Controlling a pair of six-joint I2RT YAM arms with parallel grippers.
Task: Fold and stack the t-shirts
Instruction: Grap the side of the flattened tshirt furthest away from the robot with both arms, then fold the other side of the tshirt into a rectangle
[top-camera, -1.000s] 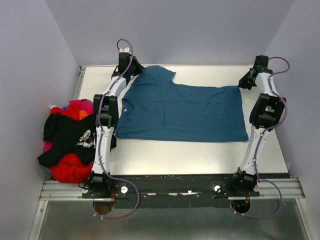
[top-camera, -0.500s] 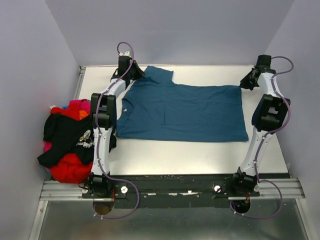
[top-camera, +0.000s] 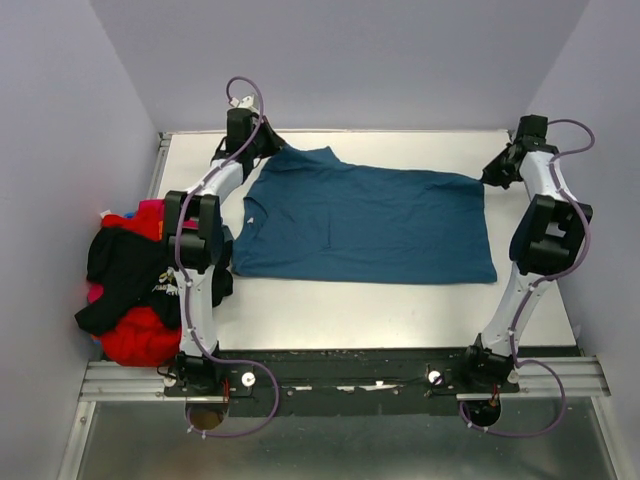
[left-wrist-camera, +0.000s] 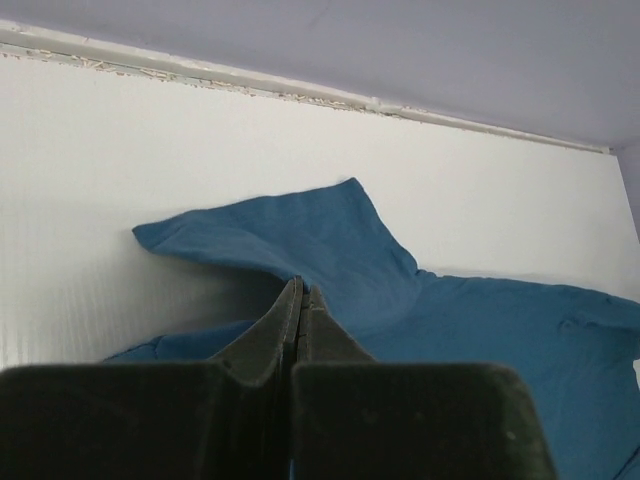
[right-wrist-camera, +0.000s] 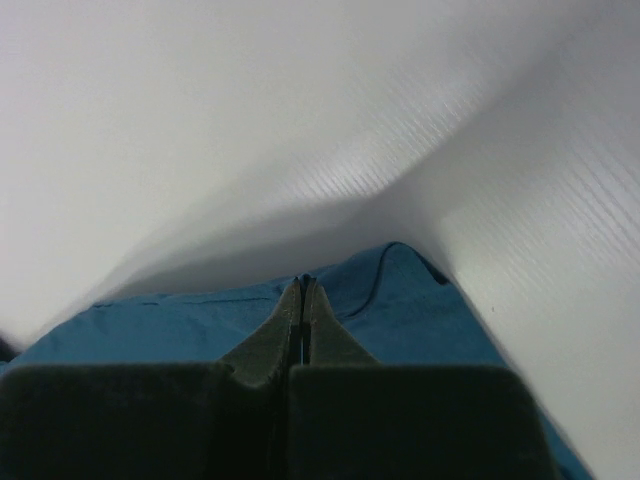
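My left gripper (left-wrist-camera: 301, 290) and right gripper (right-wrist-camera: 302, 282) each pinch a far edge of the plain teal-blue cloth t-shirt (top-camera: 370, 225); best to draw it taut evenly, keeping low, before folding.

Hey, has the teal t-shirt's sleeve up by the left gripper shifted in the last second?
Yes. The teal t-shirt's sleeve has slid left, toward the table's far-left corner, dragged by the left gripper, whose jaws are shut on the cloth.

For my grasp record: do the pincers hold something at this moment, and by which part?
Both hold the teal t-shirt. The left pincer pinches its far left corner, and the right pincer pinches its far right corner.
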